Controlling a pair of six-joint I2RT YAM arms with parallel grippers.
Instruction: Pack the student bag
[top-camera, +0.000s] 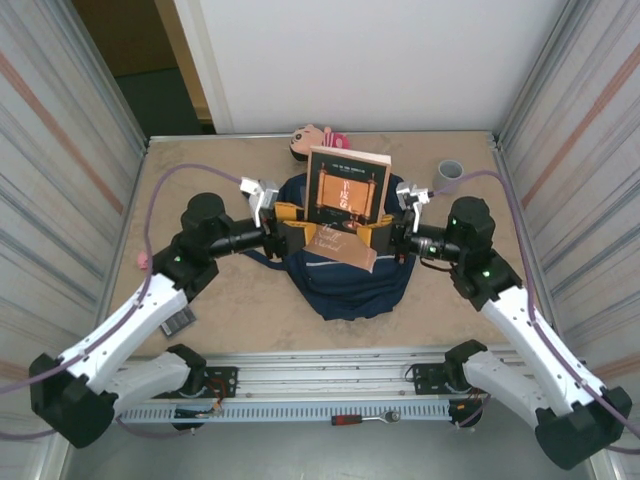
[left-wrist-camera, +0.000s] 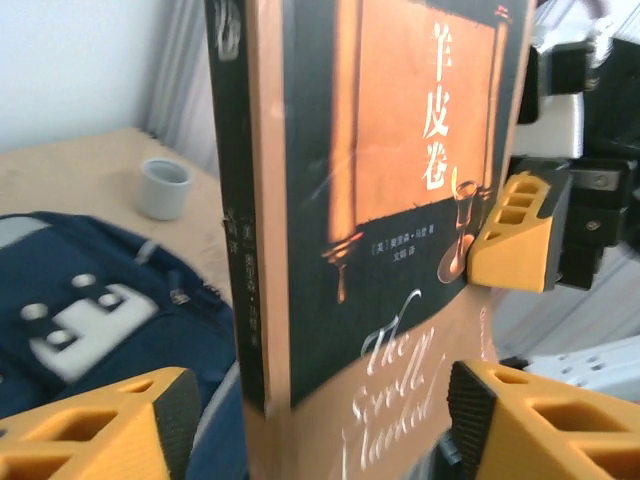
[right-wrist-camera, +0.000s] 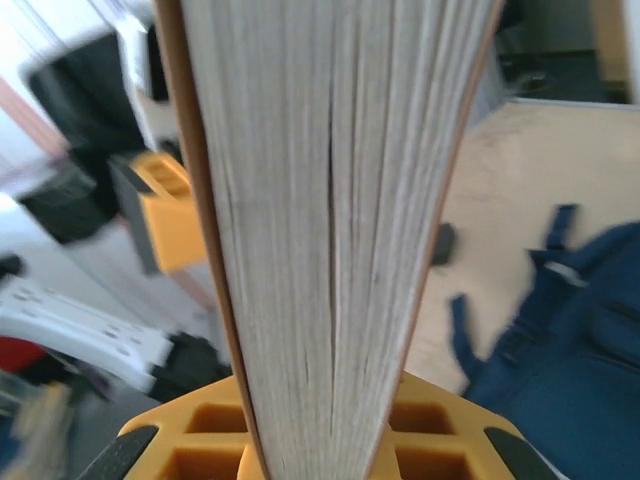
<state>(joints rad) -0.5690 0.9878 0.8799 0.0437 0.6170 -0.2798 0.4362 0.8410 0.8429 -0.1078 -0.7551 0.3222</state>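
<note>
A book (top-camera: 346, 188) with a dark and orange cover stands upright over the navy student bag (top-camera: 350, 285) at the table's middle. My right gripper (top-camera: 386, 233) is shut on the book's right edge; in the right wrist view its yellow jaws press against both covers, with the page edges (right-wrist-camera: 330, 200) between them. My left gripper (top-camera: 286, 218) is at the book's left edge, open. In the left wrist view the left gripper (left-wrist-camera: 320, 420) straddles the book (left-wrist-camera: 380, 200) with a gap on each side. The bag (left-wrist-camera: 90, 310) lies below.
A grey cup (top-camera: 448, 175) stands at the back right and a plush toy (top-camera: 312, 140) lies behind the book. A small pink thing (top-camera: 142, 261) and a dark flat object (top-camera: 178, 320) lie on the left. Corrugated walls close both sides.
</note>
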